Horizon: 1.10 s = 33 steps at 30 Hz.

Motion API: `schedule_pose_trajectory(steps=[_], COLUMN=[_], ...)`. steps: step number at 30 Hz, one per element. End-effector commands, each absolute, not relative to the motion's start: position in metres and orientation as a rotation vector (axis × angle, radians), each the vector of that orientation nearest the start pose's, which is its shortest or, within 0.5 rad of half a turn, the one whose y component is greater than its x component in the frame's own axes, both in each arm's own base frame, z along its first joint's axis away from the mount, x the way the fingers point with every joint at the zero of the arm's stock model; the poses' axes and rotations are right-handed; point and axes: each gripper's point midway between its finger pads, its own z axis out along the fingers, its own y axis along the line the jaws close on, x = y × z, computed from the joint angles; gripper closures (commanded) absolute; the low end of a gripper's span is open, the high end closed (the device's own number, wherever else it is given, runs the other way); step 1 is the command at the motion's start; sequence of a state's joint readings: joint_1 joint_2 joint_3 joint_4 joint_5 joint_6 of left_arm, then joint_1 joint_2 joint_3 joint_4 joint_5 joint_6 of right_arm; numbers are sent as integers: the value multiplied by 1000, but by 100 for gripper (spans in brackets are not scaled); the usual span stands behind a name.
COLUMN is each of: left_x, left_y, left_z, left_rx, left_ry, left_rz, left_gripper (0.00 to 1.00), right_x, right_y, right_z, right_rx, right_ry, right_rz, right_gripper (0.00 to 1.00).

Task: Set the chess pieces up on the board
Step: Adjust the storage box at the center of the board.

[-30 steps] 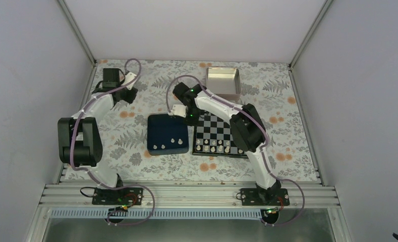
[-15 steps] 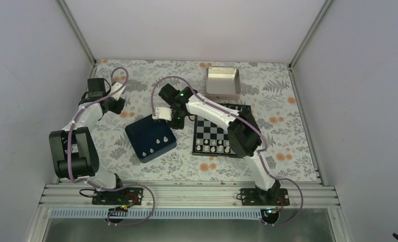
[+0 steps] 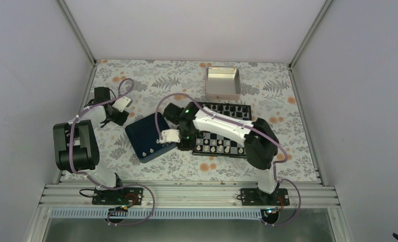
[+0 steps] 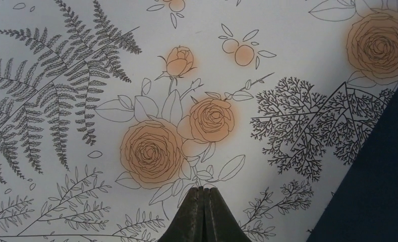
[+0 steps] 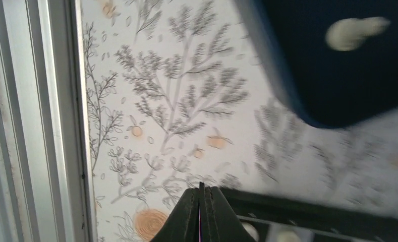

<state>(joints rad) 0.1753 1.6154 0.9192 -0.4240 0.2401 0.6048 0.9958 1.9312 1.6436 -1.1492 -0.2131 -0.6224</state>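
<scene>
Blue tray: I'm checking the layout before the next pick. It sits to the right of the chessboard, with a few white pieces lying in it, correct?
Not quite. The top external view shows the dark blue tray to the left of the board, not to its right. The rest holds: a few white pieces lie in it.

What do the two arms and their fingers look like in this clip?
Both the left arm and right arm have white link shells with bulky black joint housings, and a lilac cable loops along each. A small green light glows near the right wrist. Black base plates sit on a silver rail. The left fingers and right fingers are dark, matt and tapered.
</scene>
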Motion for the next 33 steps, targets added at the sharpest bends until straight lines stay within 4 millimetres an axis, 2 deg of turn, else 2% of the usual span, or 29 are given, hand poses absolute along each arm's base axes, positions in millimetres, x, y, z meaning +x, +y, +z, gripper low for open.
schedule_pose_trajectory(steps=[1, 5, 8, 11, 14, 19, 22, 25, 33], left_x=[359, 351, 343, 335, 329, 316, 309, 300, 276], left_y=[20, 16, 8, 2, -2, -9, -10, -15, -43], left_z=[41, 36, 29, 24, 22, 24, 27, 32, 44], left_rx=[676, 687, 722, 757, 774, 806, 823, 838, 903], left_ry=[2569, 2572, 2589, 2598, 2593, 2586, 2572, 2555, 2494], left_rz=[-69, -92, -115, -130, -145, -182, -171, -191, -328], left_gripper=[98, 98, 98, 98, 98, 98, 98, 98, 98], right_x=[163, 166, 174, 187, 204, 234, 247, 255, 276], right_y=[360, 375, 381, 384, 390, 385, 385, 385, 381], right_z=[73, 70, 59, 48, 46, 42, 48, 54, 57], right_rx=[-2302, -2316, -2315, -2287, -2228, -2146, -2098, -2073, -2055], right_ry=[2111, 2066, 2056, 2073, 2085, 2130, 2118, 2113, 2077], right_rz=[369, 388, 356, 277, 239, 182, 172, 168, 118], right_gripper=[96, 96, 96, 96, 96, 96, 96, 96, 96])
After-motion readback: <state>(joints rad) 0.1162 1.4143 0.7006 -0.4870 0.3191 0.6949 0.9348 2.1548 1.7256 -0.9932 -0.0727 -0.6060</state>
